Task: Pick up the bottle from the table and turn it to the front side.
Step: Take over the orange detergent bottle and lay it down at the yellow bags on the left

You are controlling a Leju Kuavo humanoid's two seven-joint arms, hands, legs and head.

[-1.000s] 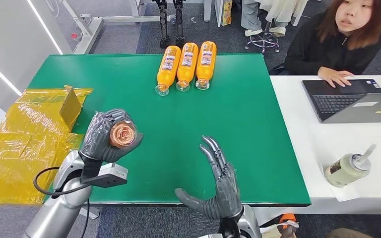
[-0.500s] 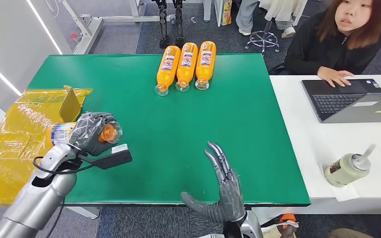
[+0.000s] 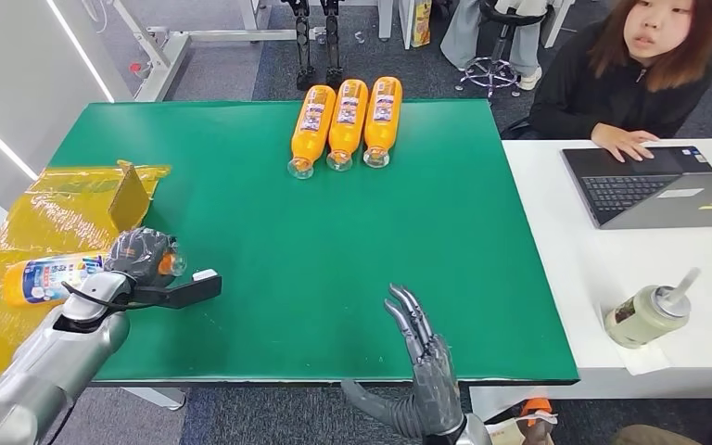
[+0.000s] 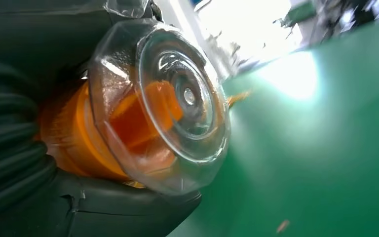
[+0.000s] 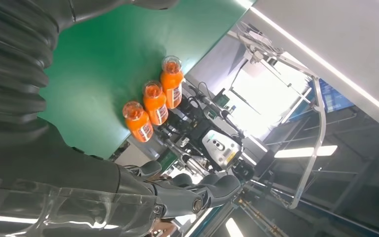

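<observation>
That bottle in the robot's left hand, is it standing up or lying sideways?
Sideways. The left hand grips the orange bottle near its clear cap, and its labelled body sticks out level over the yellow plastic sheet.

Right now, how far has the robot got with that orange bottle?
Picking up looks done: the left hand holds the bottle sideways off the table, label showing. Turning is under way. Setting it down remains. The right hand is open.

Green table (image 3: pixel 241 167); three orange bottles (image 3: pixel 345 125) side by side at its far edge
</observation>
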